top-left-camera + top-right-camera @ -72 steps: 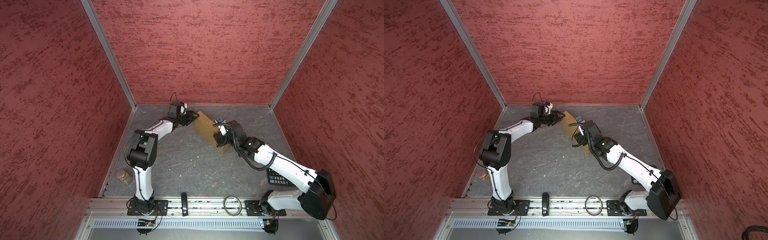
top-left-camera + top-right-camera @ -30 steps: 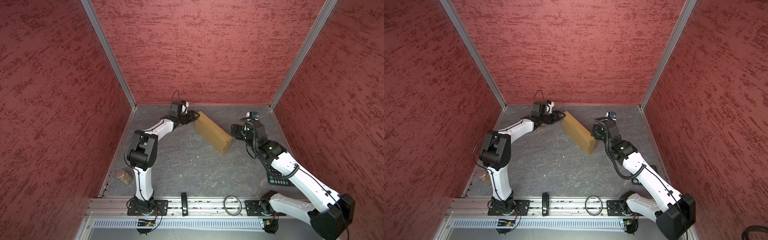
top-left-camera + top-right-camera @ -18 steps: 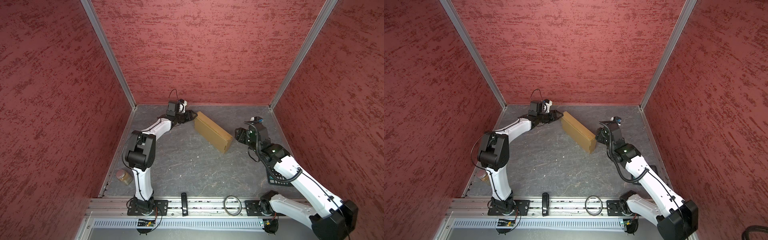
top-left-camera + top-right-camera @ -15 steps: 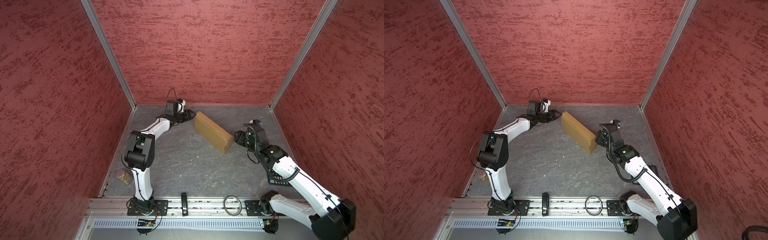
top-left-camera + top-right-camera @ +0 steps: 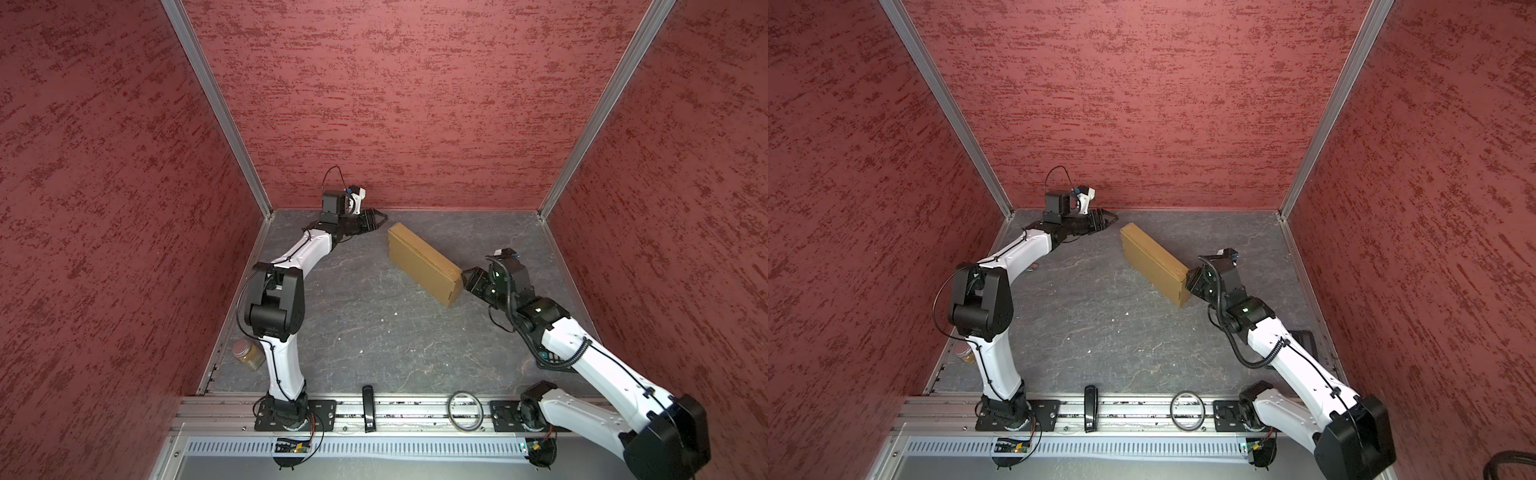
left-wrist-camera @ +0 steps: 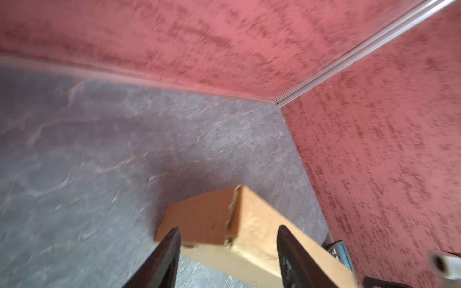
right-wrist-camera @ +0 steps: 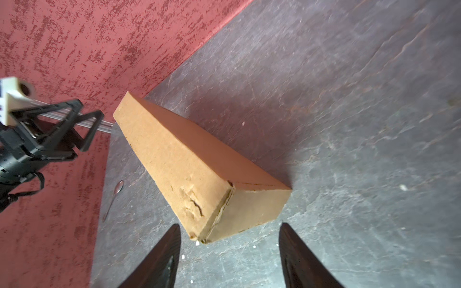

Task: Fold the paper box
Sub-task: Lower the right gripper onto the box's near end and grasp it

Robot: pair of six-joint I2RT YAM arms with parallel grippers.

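Note:
The paper box (image 5: 424,259) (image 5: 1152,264) is a closed, shallow brown cardboard box lying diagonally on the grey floor in both top views. My left gripper (image 5: 380,218) (image 5: 1112,217) hovers open just off its far left end with a small gap. In the left wrist view the left gripper (image 6: 227,228) frames that end of the box (image 6: 199,217), and nothing sits between its fingers. My right gripper (image 5: 467,277) (image 5: 1190,279) is open at the near right end. In the right wrist view the right gripper (image 7: 229,225) faces the dented end of the box (image 7: 189,162).
Red walls close in the back and both sides. A jar (image 5: 245,353) stands by the left wall near the left arm's base. A dark calculator (image 5: 552,357) lies under the right arm. A black bar (image 5: 368,407) and a ring (image 5: 465,411) rest on the front rail. A spoon (image 7: 113,199) lies near the left wall.
My right arm pulled back off the box, then dropped and came in at its near right end while its jaws narrowed. The left gripper backed slightly away from the far end.

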